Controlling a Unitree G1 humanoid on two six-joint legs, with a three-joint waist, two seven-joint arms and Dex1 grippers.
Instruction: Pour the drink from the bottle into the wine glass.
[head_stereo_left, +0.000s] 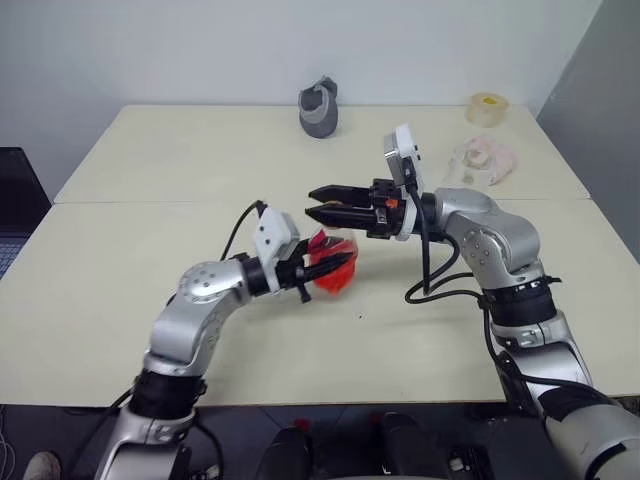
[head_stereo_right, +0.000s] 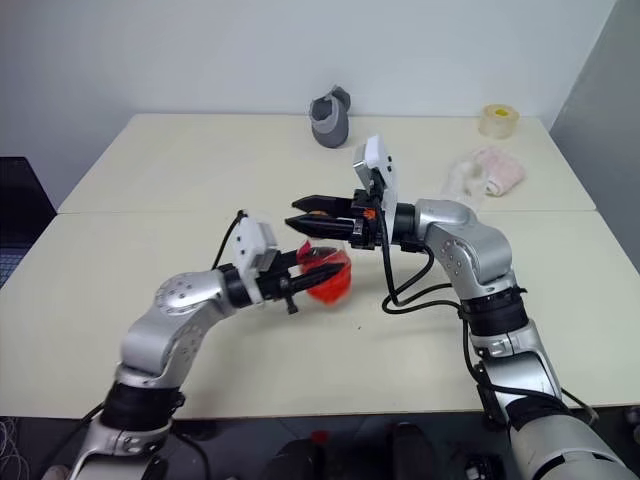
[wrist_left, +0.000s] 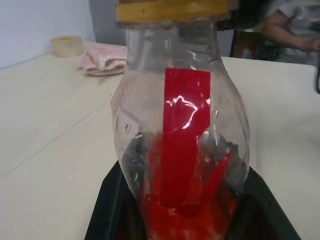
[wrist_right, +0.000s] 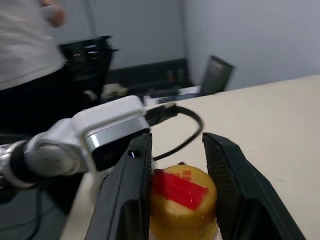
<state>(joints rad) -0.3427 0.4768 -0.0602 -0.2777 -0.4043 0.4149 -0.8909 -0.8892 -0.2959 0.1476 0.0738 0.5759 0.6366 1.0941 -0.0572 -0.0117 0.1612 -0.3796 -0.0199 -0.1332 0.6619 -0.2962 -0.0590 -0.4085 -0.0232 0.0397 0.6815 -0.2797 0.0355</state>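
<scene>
Bottle (wrist_left: 180, 145): held above the tabletop (head_stereo_left: 150, 180), near its middle, red drink (wrist_left: 185, 215) pooled low inside.
Left gripper (head_stereo_left: 330, 268): fingers clamped on the bottle's body.
Right gripper (wrist_right: 177, 200): fingers closed around the yellow cap (wrist_right: 182, 207).
Far edge: grey cup-like object (head_stereo_left: 319, 107) is seen.
Far right corner: tape roll (head_stereo_left: 486, 108).

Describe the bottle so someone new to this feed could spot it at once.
Look at the middle of the cream table, where the two arms meet. The left gripper holds the bottle there: clear plastic, red drink in its lower part, yellow cap between the right gripper's fingers. Nothing else on the table is red.
</scene>
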